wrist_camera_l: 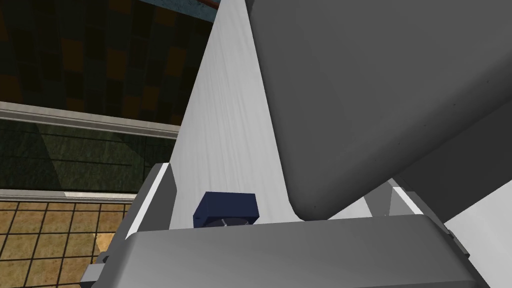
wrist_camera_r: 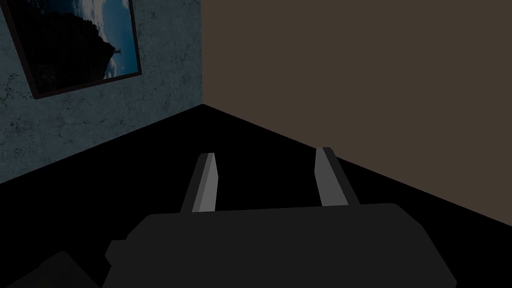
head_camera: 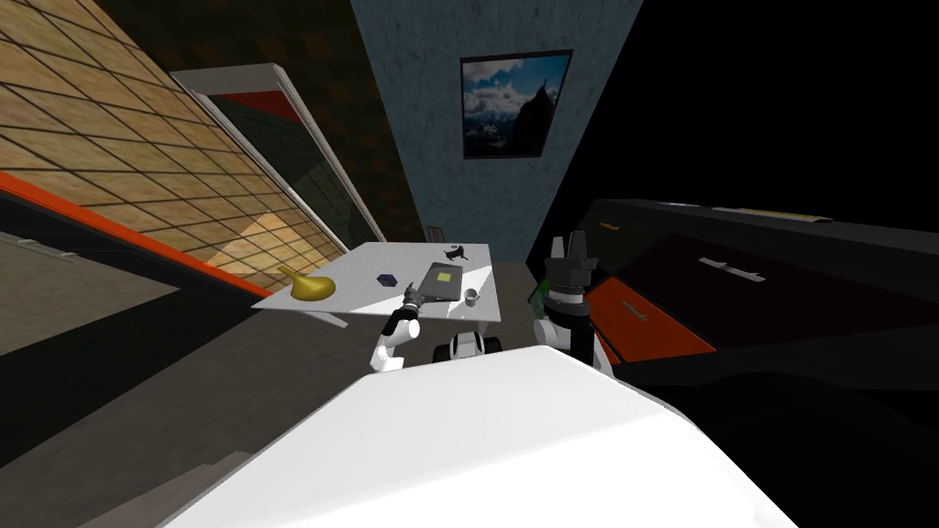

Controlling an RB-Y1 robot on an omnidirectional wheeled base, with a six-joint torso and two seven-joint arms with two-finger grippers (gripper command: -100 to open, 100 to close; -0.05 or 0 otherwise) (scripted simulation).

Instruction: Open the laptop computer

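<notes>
Dark blue box sits just beside the left hand, left of centre on the desk; a sweep could knock it. That hand is wide, straddling the laptop corner mid-frame. Prying there may skid it instead of lifting the lid. Right hand is wide, raised right of centre.
</notes>
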